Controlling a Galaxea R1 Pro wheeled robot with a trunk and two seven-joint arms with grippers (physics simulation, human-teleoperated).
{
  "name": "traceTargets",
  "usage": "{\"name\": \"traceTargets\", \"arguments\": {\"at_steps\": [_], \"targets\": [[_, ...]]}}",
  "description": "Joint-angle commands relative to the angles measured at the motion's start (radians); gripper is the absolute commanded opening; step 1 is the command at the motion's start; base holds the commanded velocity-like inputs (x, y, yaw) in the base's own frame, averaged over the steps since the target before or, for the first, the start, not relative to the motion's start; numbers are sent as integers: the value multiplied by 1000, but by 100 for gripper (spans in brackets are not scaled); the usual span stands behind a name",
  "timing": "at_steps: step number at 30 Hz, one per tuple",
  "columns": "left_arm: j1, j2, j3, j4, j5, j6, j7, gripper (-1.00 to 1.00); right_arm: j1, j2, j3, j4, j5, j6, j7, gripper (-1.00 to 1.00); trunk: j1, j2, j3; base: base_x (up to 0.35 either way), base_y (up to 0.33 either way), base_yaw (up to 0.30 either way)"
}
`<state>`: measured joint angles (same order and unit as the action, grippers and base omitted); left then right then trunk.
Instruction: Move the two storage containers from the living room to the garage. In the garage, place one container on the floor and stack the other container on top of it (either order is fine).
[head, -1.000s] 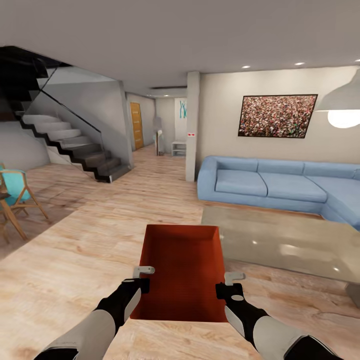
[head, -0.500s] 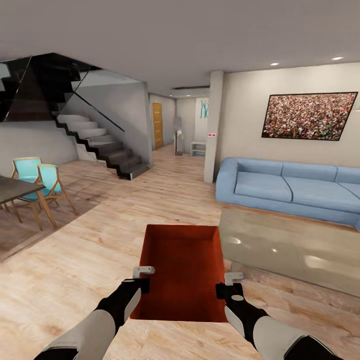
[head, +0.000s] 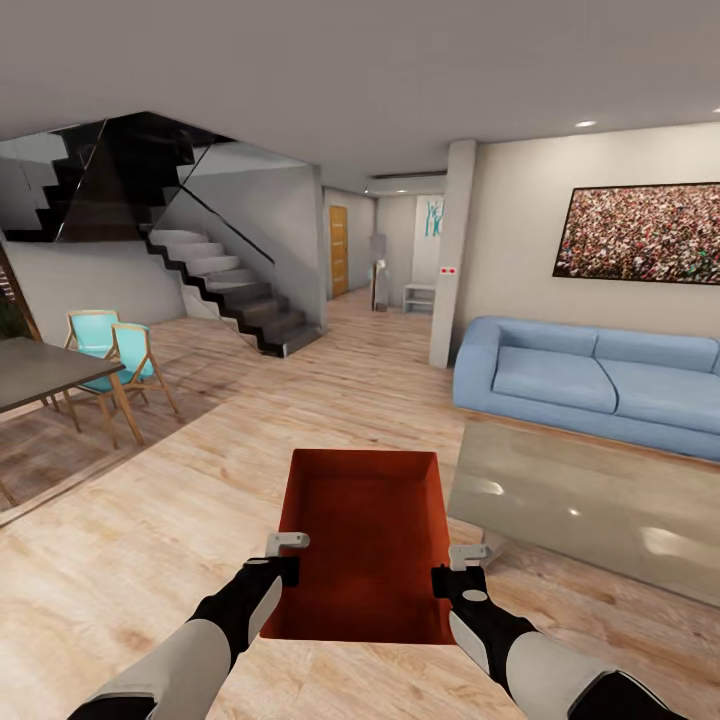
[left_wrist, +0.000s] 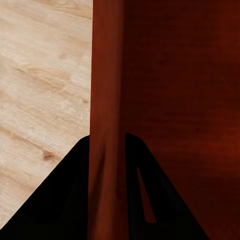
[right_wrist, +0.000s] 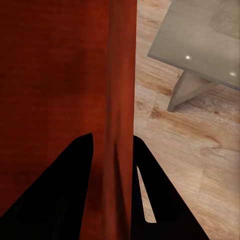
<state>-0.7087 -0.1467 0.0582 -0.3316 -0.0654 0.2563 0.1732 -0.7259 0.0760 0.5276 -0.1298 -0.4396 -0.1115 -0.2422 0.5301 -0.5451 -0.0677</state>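
Observation:
I carry one orange-red storage container (head: 365, 545) level in front of me above the light wood floor of the living room. My left gripper (head: 283, 560) is shut on its left wall (left_wrist: 107, 125), with a dark finger on each side of the thin wall. The right wall (right_wrist: 120, 100) is pinched the same way by my right gripper (head: 455, 570), also shut. The bin is open-topped and empty. The garage is out of view.
A glass-topped coffee table (head: 600, 510) stands close on the right, its base (right_wrist: 187, 90) near my right gripper. Behind it is a blue sofa (head: 590, 380). Dark stairs (head: 240, 300), a dining table (head: 40, 370) with teal chairs (head: 130, 360) lie left. A hallway (head: 385, 290) opens ahead.
The whole view has swung left: the sofa and painting slid right, the dining table and chairs came into view. The container and both grippers stay put relative to me.

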Motion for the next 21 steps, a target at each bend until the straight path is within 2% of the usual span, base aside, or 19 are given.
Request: {"name": "traceTargets", "arguments": {"at_steps": [1,21], "targets": [[0,-4,17,2,-11,8,5,-100,-1,1,3,-16,4,-13,-28,-100,0,-2,-2,0,0,5],[0,-4,17,1,-11,8,5,-100,-1,1,3,-16,4,1,-29,-100,0,-2,-2,0,0,0]]}}
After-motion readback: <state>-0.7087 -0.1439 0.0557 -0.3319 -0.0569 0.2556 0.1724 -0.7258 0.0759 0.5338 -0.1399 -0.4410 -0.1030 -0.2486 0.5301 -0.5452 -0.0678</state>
